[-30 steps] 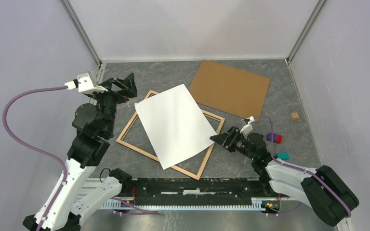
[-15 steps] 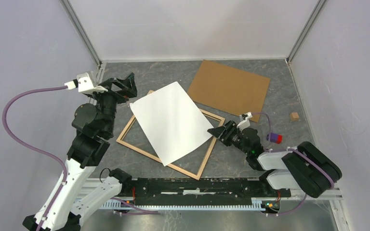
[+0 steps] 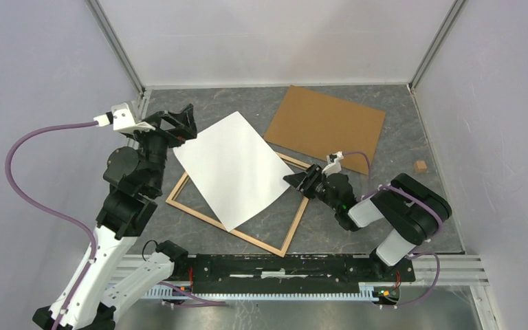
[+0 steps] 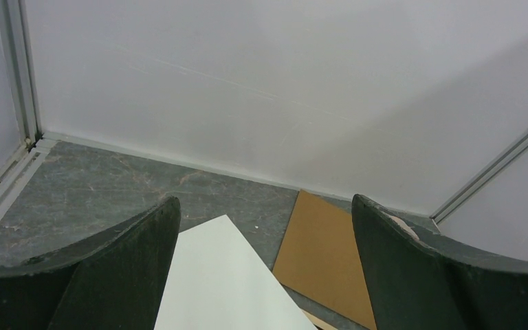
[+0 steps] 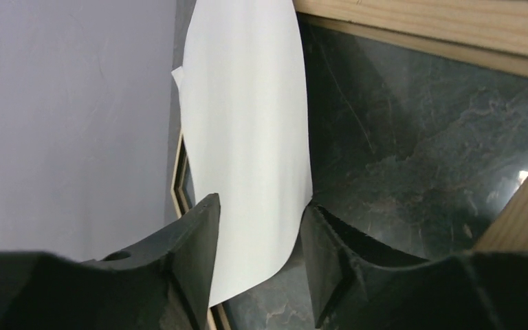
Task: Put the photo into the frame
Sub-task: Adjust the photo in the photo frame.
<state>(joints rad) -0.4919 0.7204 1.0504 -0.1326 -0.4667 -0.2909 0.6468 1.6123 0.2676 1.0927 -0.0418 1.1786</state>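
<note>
Since the earlier frames the photo (image 3: 230, 168) has been slid toward the far left, and the right gripper (image 3: 294, 181) has come with it, further in over the frame (image 3: 247, 237); the right arm is now folded more tightly.

One photo is seen, white back up. It lies askew across the frame, covering the frame's far-left corner. Its far corner reaches past the frame onto the table (image 3: 399, 206), and its near corner reaches the near rail.

One frame is seen, flat on the table, tan side up, with two corners visible.

In the right wrist view the photo's (image 5: 247, 130) right-hand corner is seen face-on in the gap between the two fingers (image 5: 192, 234), bowed upward. Its edge touches the right-side finger. The jaws are held apart and are not pinched flat on the sheet. A tan rail of the frame (image 5: 419, 24) runs across the top of that view.

The left gripper (image 3: 179, 124) is held just beside the photo's far-left edge, clear of the sheet. In the left wrist view its jaws are spread wide with nothing between them. The photo's (image 4: 227, 282) far corner and the backing board (image 4: 326, 258) are seen below.

One brown backing board (image 3: 326, 127) lies flat at the far right, near the frame's far rail. One small tan cube (image 3: 421, 166) sits by the right wall, well apart from the rest.
</note>
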